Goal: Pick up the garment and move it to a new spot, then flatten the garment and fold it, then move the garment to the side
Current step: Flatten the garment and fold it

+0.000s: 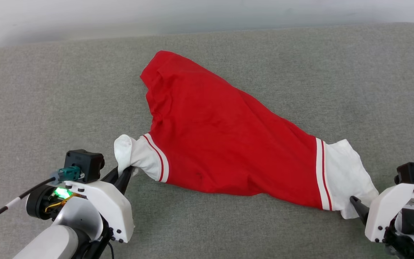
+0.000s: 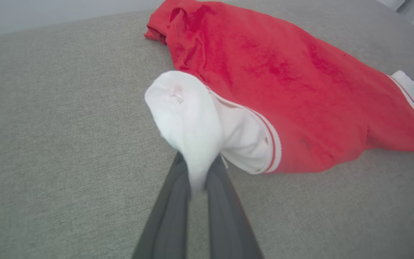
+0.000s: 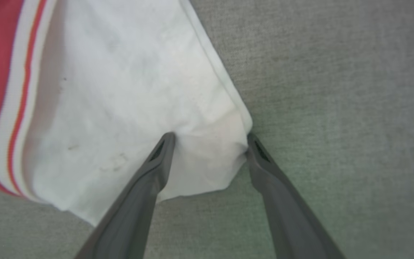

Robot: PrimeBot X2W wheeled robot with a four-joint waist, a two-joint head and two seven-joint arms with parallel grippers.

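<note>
Garment: the garment (image 1: 221, 144) is lying across the frame's middle on the grey fabric surface (image 1: 49, 90).
Left pincer (image 2: 198, 180): fully closed; the lower-left white sleeve (image 2: 189, 118) is being pinched in it.
Right pincer (image 3: 210, 142): standing wide open astride the other sleeve's corner (image 3: 210, 162), touching it but gripping nothing.
Advice: this corner probably needs clamping well in before any lifting.

There is one red jersey shirt (image 1: 221, 144) and two grippers, the left gripper (image 1: 128, 172) and the right gripper (image 3: 210, 136), with four fingers (image 3: 138, 187) together.
</note>
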